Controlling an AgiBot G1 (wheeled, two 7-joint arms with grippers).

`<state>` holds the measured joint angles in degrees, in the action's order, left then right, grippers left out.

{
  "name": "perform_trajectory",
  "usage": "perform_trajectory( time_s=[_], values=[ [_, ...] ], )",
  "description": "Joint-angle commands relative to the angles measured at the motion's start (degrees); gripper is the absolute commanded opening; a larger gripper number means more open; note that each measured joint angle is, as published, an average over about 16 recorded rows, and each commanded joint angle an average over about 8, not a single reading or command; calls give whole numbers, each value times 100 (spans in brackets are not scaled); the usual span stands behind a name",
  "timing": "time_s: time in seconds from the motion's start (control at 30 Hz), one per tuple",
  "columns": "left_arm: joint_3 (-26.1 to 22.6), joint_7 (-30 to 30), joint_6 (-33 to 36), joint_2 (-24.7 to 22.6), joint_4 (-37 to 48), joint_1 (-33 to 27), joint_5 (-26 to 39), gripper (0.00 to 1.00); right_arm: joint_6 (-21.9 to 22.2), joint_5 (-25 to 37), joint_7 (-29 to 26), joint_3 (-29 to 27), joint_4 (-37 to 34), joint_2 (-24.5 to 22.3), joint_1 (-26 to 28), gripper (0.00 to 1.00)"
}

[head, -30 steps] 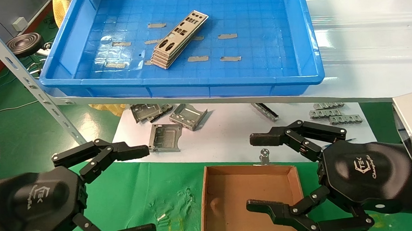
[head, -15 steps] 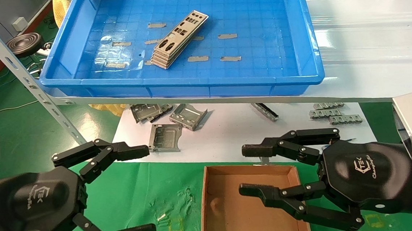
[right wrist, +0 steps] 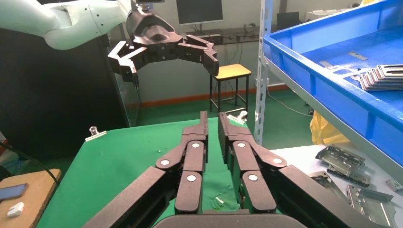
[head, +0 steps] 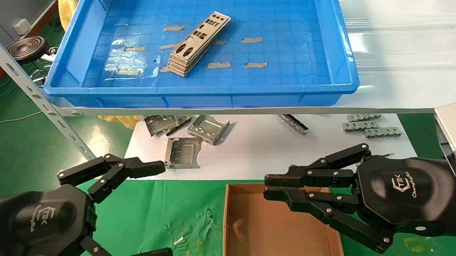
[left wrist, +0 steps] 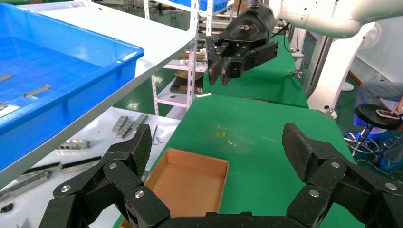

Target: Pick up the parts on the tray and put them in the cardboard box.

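Several silver parts lie stacked aslant in the middle of the blue tray on the shelf; the right wrist view shows the parts too. The cardboard box sits empty on the green mat below, also seen from the left wrist. My right gripper hovers over the box's far edge, fingers drawn together with only a thin gap and nothing between them. My left gripper hangs open and empty left of the box.
Bent grey brackets and slotted strips lie on the white sheet under the shelf, behind the box. A slanted metal shelf upright stands at the left. The tray's front wall overhangs the area behind the box.
The right gripper's fingers have closed from wide open to nearly touching, above the box's far edge. The left arm and the parts have not moved.
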<state>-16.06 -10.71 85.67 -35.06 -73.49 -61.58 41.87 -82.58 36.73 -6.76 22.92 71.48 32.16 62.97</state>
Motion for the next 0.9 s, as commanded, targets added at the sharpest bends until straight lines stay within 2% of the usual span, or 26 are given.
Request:
perform_trajectory(
  time_s=[0.03,0.9],
  values=[
    [0,0,0,0,0,0,0,100,0,0,0,0,0,0,0,0],
    [0,0,0,0,0,0,0,100,0,0,0,0,0,0,0,0]
  ],
)
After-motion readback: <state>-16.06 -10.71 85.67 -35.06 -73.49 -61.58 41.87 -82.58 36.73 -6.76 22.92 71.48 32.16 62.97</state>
